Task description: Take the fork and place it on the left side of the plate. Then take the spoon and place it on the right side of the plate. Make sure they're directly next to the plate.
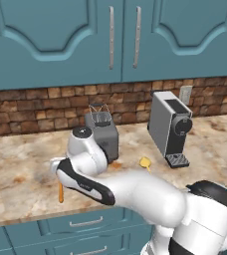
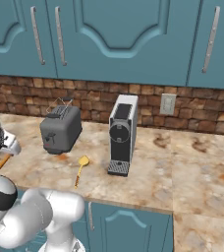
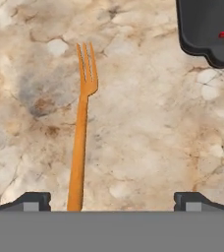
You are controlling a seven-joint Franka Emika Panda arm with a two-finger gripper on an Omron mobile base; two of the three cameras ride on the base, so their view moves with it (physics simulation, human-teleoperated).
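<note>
1. No container held anything; the marble counter [image 2: 192,162] carried every item directly.
2. A grey toaster [image 2: 60,129] stood near the brick wall, and a coffee machine [image 2: 122,133] stood to its right, well apart from it.
3. The spoon [image 2: 80,169] lay on the counter between the toaster and the coffee machine, nearer the counter's front edge.
4. The fork [image 3: 81,138] lay flat on the counter left of the toaster, tines pointing away from the hand.
5. The gripper [image 3: 111,201] hovered above the fork with its jaws spread wide, holding nothing; the handle passed just inside the left fingertip [image 3: 33,201].
6. The toaster's dark corner lay near the fork, to the upper right in the hand view.
</note>
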